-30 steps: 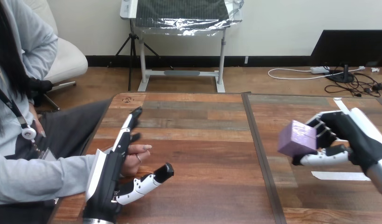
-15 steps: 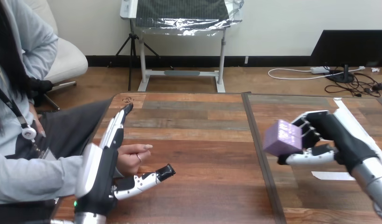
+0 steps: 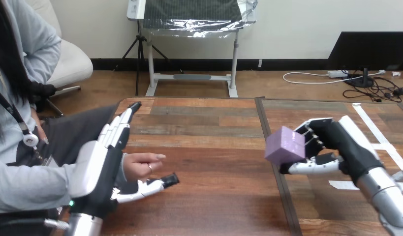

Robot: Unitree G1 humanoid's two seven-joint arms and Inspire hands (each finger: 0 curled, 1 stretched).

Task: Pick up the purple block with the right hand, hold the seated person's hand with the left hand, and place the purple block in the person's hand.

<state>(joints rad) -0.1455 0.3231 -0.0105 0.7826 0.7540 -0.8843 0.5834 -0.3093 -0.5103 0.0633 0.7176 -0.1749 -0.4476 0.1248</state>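
The purple block (image 3: pixel 285 146) hangs above the table's middle seam, pinched between the curled fingers and thumb of my right hand (image 3: pixel 343 143). The person's hand (image 3: pixel 141 164) rests on the table's left part, loosely curled, fingers pointing right. My left hand (image 3: pixel 97 171) is held open above the person's wrist, its white back toward me. Its fingers (image 3: pixel 121 127) stretch straight toward the far table edge, and its thumb (image 3: pixel 152 184) reaches out on the near side of the person's hand. Nothing curls round that hand. The block is about a forearm's length to the right of it.
Two wooden tabletops meet at a dark seam (image 3: pixel 274 173). White tape strips (image 3: pixel 377 133) lie on the right tabletop, one beneath my right forearm (image 3: pixel 345 185). The person's grey sleeve (image 3: pixel 27 184) runs along the table's left edge.
My right hand has carried the purple block leftward, over the seam. My left hand has shifted left and turned its back to me, opening slightly wider.
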